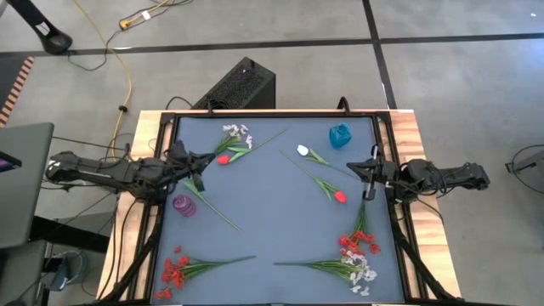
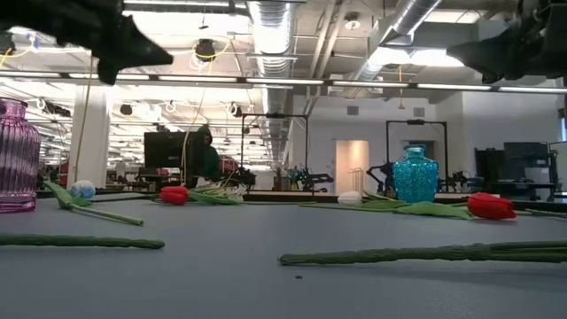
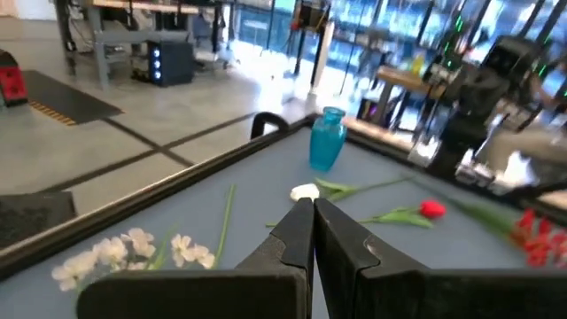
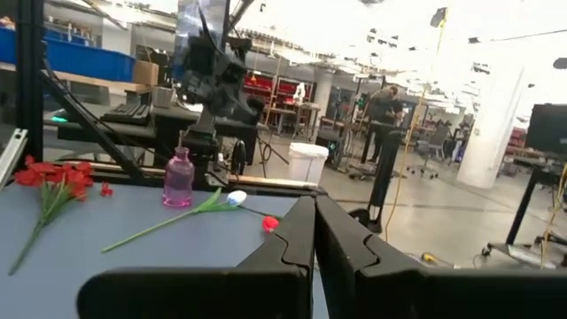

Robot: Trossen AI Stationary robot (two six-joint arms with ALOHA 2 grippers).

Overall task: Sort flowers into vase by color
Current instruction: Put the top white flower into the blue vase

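Both claws, the left claw [image 1: 201, 158] and the right claw [image 1: 371, 167], hang closed and empty above the table [image 1: 272, 221]; we judge the scattered flowers [image 1: 327, 187] light, limp and slippery, best pinched mid-stem, away from soft blossoms.

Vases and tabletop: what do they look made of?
Purple vase: looks like ribbed translucent glass, or maybe clear plastic; light passes through it. Teal vase: also translucent, with a textured faceted surface that glints; glass or plastic, can't tell which. Tabletop: matte blue-grey sheet with no glare, possibly a mat or coated board, edged by light wood showing grain.
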